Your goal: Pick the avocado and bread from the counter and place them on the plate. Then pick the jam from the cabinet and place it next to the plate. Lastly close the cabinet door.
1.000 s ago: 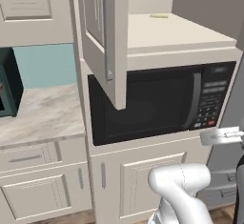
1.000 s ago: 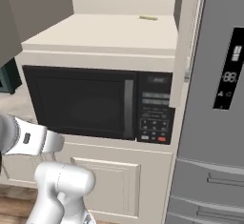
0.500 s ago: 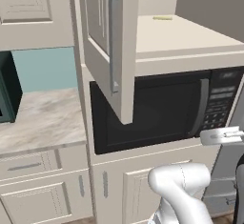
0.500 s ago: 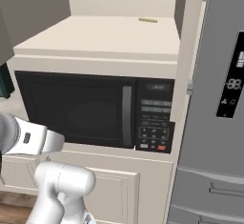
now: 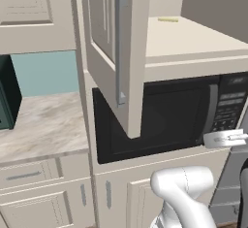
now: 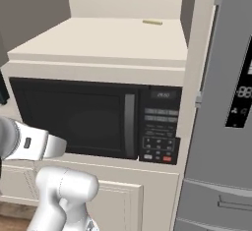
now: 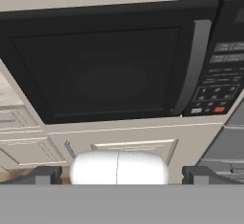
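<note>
Gripper [image 7: 118,174]: jaws spread wide, empty, facing the black microwave [image 7: 114,61]. Cabinet door [image 5: 114,52]: ajar, upright handle, up and left of the hand; closing remains.

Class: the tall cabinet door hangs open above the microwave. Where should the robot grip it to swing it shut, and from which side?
Probably the long slim bar handle on the cabinet door. It runs vertically and stands proud of the panel, so open jaws could straddle it horizontally, coming from the handle face, the side turned away from the shelf.
</note>
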Controlling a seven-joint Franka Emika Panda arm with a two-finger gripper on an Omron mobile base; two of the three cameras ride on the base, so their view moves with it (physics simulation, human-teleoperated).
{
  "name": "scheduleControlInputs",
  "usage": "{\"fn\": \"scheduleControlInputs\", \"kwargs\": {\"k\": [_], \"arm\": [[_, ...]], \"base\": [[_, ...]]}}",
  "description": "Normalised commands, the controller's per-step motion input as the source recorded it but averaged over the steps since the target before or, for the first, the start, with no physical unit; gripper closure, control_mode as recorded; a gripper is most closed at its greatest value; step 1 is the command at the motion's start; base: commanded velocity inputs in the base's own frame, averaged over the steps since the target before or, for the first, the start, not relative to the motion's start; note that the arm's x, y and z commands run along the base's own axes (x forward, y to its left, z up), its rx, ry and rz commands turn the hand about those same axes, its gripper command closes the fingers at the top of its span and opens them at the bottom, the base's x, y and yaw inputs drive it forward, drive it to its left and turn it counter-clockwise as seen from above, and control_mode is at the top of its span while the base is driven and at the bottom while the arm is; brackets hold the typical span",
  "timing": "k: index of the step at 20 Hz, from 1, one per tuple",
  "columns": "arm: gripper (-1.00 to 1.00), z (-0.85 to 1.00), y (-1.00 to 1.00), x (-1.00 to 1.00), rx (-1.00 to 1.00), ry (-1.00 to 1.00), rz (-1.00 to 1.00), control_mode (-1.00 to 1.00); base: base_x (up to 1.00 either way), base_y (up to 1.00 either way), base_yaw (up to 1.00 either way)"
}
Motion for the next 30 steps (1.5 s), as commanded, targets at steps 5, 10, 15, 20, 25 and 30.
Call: {"fn": "scheduleControlInputs", "kwargs": {"k": [5,10,15,20,25,30], "arm": [[-1.00,0.00,0.00,0.00,0.00,0.00,0.00,1.00],[-1.00,0.00,0.00,0.00,0.00,0.00,0.00,1.00],[-1.00,0.00,0.00,0.00,0.00,0.00,0.00,-1.00],[-1.00,0.00,0.00,0.00,0.00,0.00,0.00,-1.00],[-1.00,0.00,0.00,0.00,0.00,0.00,0.00,-1.00],[-1.00,0.00,0.00,0.00,0.00,0.00,0.00,-1.00]], "base": [[0.26,0.00,0.00],[0.05,0.00,0.00],[0.00,0.00,0.00],[0.00,0.00,0.00],[0.00,0.00,0.00],[0.00,0.00,0.00]]}}
